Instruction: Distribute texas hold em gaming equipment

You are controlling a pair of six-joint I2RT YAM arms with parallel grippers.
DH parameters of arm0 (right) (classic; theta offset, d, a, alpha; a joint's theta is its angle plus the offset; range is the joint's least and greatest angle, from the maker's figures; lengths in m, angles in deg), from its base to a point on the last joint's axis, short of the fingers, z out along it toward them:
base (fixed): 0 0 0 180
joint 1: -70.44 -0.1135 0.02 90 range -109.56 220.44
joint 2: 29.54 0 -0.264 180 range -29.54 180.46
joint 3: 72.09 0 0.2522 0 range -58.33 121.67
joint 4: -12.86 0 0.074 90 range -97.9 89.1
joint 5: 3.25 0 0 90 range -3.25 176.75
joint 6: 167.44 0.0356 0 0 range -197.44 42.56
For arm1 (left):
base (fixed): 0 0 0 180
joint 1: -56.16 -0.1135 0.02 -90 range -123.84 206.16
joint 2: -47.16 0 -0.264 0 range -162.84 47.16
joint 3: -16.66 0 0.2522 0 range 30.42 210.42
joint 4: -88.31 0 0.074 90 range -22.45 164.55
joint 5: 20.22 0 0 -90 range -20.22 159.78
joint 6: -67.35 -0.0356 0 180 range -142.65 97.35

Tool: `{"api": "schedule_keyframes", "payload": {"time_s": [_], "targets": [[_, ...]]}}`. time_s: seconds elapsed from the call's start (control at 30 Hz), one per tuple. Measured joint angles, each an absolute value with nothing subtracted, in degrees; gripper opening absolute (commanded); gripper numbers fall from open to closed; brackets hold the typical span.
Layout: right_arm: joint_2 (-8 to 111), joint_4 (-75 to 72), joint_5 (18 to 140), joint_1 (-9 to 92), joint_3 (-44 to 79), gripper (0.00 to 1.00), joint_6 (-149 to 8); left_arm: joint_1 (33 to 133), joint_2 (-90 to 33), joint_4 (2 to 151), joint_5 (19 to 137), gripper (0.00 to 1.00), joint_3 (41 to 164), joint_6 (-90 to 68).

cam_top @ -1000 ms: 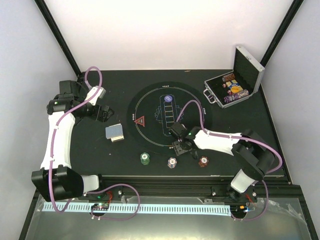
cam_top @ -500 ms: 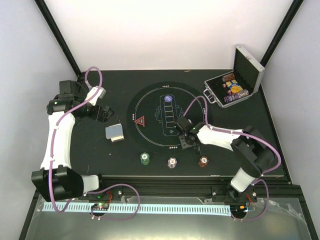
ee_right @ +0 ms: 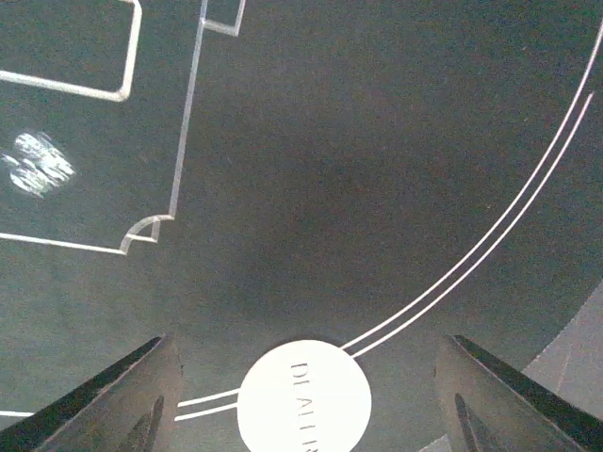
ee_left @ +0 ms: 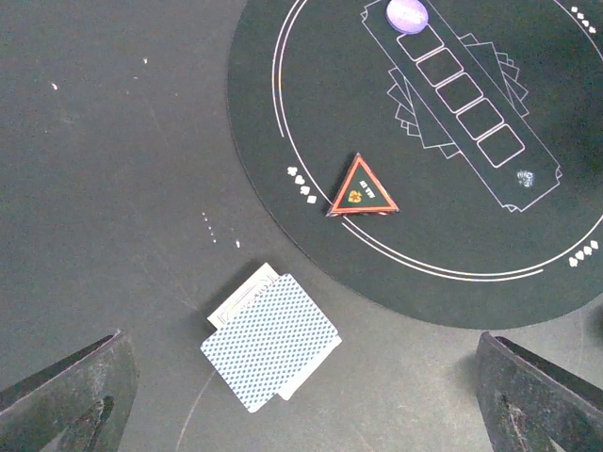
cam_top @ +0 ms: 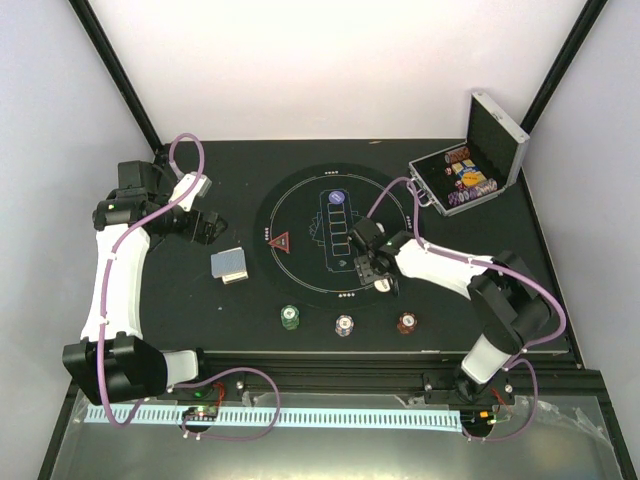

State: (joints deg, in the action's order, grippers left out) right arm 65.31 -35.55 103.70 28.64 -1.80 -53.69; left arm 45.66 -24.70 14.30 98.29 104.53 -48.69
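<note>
A white dealer button (ee_right: 303,395) lies flat on the double white line of the black mat (ee_right: 330,141). My right gripper (ee_right: 306,407) stands open around it, both fingers clear of its rim. From above, that gripper (cam_top: 374,268) is at the mat's near right. My left gripper (cam_top: 205,226) is open and empty, hovering left of the mat. A blue-backed card stack (ee_left: 271,341) lies between its fingers (ee_left: 66,400), well below them. On the mat are a red triangle marker (ee_left: 363,193) and a purple button (ee_left: 407,13). Green (cam_top: 290,317), purple-white (cam_top: 344,325) and red-brown (cam_top: 407,322) chips sit near the front edge.
An open silver case (cam_top: 465,178) holding more chips stands at the back right corner. The round mat (cam_top: 300,215) with printed card outlines covers the table's middle. The card stack (cam_top: 229,265) sits just off its left rim.
My right gripper has moved from the near edge of the mat farther in and slightly right. The left arm, cards and chips have not moved.
</note>
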Motion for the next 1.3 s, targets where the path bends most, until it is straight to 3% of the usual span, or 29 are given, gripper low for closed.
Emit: {"api": "schedule_keyframes", "payload": {"time_s": [0.23, 0.5, 0.8, 0.93, 1.3], "targets": [[61.3, -41.5, 104.3, 21.7, 5.9, 0.99, -53.2, 45.7, -24.7, 14.1, 96.8, 0.99, 104.5, -48.7], [61.0, -46.6, 100.9, 5.7, 19.3, 1.0, -50.9, 45.7, -24.7, 14.1, 95.2, 0.99, 104.5, -48.5], [73.5, -49.5, 97.2, -1.9, 29.8, 1.0, -49.7, 45.7, -24.7, 14.3, 91.2, 0.99, 104.5, -47.1], [77.6, -50.7, 96.5, -2.3, 30.4, 0.97, -49.6, 45.6, -24.8, 14.5, 89.3, 0.99, 104.5, -47.0], [81.2, -51.0, 94.5, -2.1, 29.8, 0.75, -49.7, 45.3, -24.8, 14.6, 89.1, 0.99, 104.5, -47.1]]}}
